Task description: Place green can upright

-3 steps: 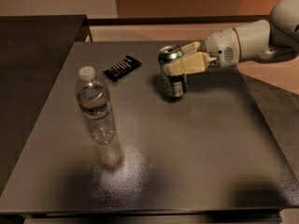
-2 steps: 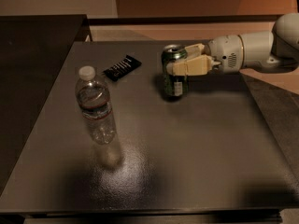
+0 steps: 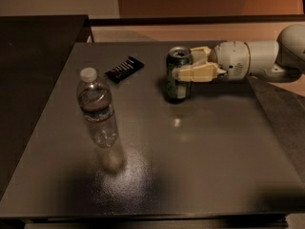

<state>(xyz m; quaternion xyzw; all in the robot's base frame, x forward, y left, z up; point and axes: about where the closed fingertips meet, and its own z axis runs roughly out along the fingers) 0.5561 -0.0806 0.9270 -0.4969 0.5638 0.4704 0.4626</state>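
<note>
Camera view. A dark, faintly glossy table [image 3: 200, 156] fills most of the picture, with a pale glare patch near its middle. Behind it runs a dark rail [image 3: 190, 20] below an orange-brown wall, and a second dark surface [image 3: 33, 56] sits off the table's 10 o'clock corner.

Taking the table's middle as the clock's centre, the green can [image 3: 177, 87] stands upright at about 1 o'clock, its base on the table and its silver top showing. The gripper [image 3: 185, 63] comes in level from 3 o'clock on a white arm [image 3: 248, 58] and is clamped on the can's upper half, one cream finger [image 3: 195, 73] across the near side and the other behind.

A clear water bottle [image 3: 97, 111] with a white cap stands upright at 9 o'clock, well apart from the can. A flat black wrapper [image 3: 124, 68] lies at 11 o'clock, between the bottle and the can but nearer the far edge.

The can stands well in from every edge, the far edge being the closest. The whole near half of the table, from 4 round to 8 o'clock, lies open — as does the stretch right of the can under the arm.

Against the frame before, the arm lies slightly lower and more level, and the can sits a touch further toward 3 o'clock, the gripper holding it as before. Bottle and wrapper have not moved.
</note>
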